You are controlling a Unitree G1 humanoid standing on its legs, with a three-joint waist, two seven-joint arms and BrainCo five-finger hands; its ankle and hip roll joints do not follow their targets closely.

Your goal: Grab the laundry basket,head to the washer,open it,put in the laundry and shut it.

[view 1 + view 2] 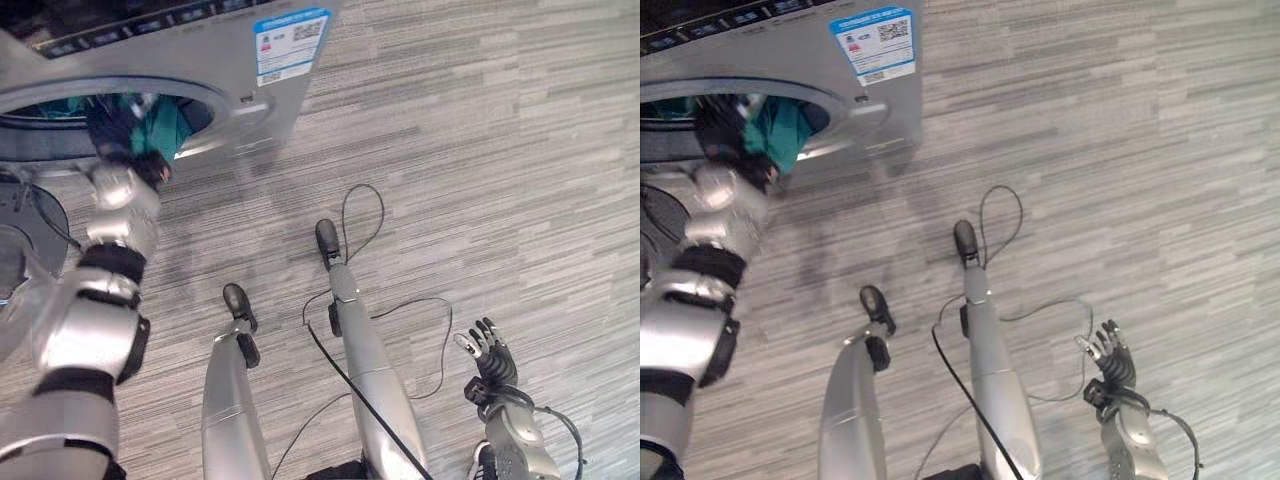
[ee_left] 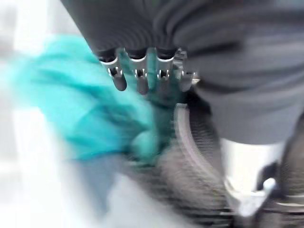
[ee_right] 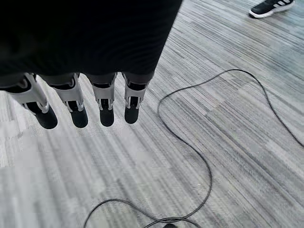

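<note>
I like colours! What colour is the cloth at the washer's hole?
Teal cloth, clearest in the left wrist view.

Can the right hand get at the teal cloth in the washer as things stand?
Probably not: the right hand hangs low over the floor, away from the washer, while the left hand is at the teal cloth.

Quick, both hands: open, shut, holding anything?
Left hand: at the washer opening by the teal laundry; open.
Right hand: open, holding nothing.

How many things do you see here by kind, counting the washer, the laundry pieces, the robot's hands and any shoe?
Washer: 1
Teal laundry piece: 1
Robot hands: 2, left hand and right hand
Person's shoe: 1
Total: 5
</note>
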